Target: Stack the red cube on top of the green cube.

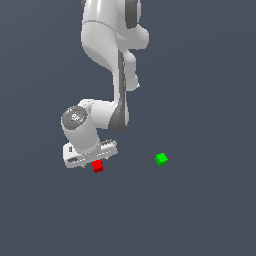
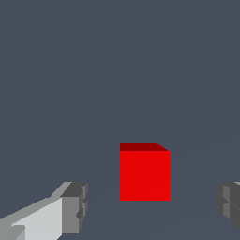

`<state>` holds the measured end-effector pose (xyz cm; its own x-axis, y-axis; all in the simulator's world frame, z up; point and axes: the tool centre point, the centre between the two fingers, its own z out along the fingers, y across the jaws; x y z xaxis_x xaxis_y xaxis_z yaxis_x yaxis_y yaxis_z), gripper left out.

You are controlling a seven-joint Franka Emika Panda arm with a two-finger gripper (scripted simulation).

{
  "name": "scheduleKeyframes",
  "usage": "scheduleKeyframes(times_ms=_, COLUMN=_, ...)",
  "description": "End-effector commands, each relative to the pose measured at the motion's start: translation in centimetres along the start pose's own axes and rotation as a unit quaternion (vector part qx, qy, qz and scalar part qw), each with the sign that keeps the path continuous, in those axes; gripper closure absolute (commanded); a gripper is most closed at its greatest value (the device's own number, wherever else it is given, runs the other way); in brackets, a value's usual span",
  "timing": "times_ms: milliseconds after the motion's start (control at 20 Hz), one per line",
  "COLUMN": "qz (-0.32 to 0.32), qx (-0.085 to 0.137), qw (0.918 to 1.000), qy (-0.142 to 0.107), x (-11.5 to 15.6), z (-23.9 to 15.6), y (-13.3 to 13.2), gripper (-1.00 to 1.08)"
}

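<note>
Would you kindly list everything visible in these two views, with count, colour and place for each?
red cube: one, bright red, on the grey ground just under the arm's hand; in the wrist view it sits between the two fingers with gaps on both sides.
green cube: one, bright green, on the ground apart from the red cube, toward the exterior view's right; not seen in the wrist view.
ground: one, flat dark grey-blue, filling both views.
arm: one, white with dark joints, reaching down from the top of the exterior view.
gripper: one, white with grey fingers, open around the red cube.
</note>
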<state>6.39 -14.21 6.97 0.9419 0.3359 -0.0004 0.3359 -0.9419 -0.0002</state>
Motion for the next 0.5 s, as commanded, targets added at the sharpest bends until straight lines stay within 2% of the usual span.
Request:
scheduleKeyframes(times_ms=0, qz=-0.002, qx=0.000, qw=1.0000, qy=0.000, x=0.1, z=0.0, y=0.0, gripper=-0.92)
scheduleKeyframes(times_ms=450, qz=-0.001, qx=0.000, qw=1.0000, qy=0.000, x=0.0, z=1.5, y=0.0, gripper=-0.92)
